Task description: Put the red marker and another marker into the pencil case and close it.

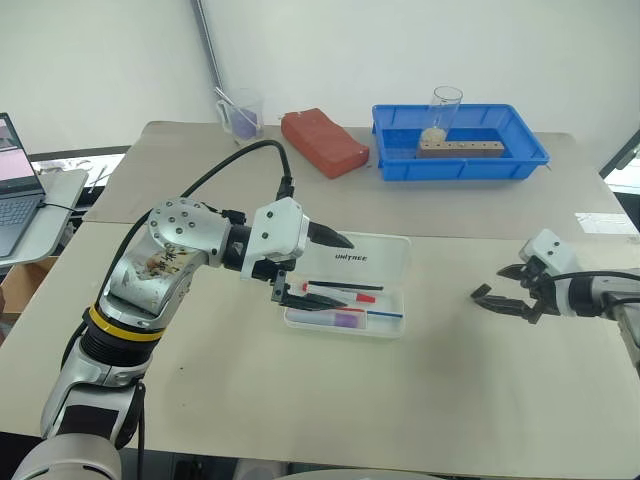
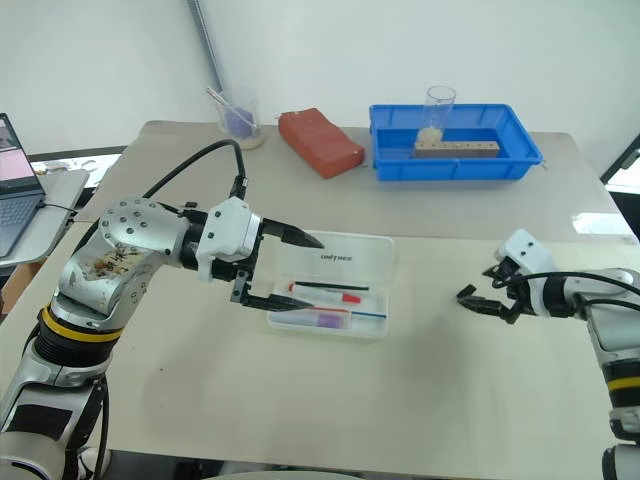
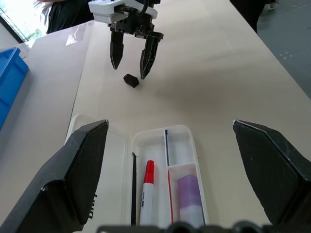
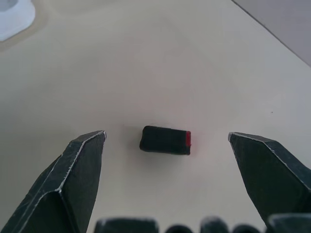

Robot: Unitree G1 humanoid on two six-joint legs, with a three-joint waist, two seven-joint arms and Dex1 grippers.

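The pencil case (image 1: 388, 262) lies open in the middle of the table, its lid printed "UNITREE" folded back. In its tray lie the red marker (image 1: 341, 293), a lavender marker (image 1: 349, 320) and thin pens. My left gripper (image 1: 322, 270) hovers open over the case's left end, one finger above the lid and one over the tray. The left wrist view looks down on the red marker (image 3: 147, 188) and the lavender marker (image 3: 188, 196). Far to the right, my right gripper (image 1: 497, 283) is open just above the table, its fingers either side of a small black block (image 4: 165, 140) with a red end.
At the back stands a blue tray (image 1: 455, 172) holding a clear glass (image 1: 444, 108) and a wooden block (image 1: 460, 149). A red brick-shaped object (image 1: 322, 142) and a cup (image 1: 243, 112) stand back left. A laptop (image 1: 14, 185) sits on a side table at far left.
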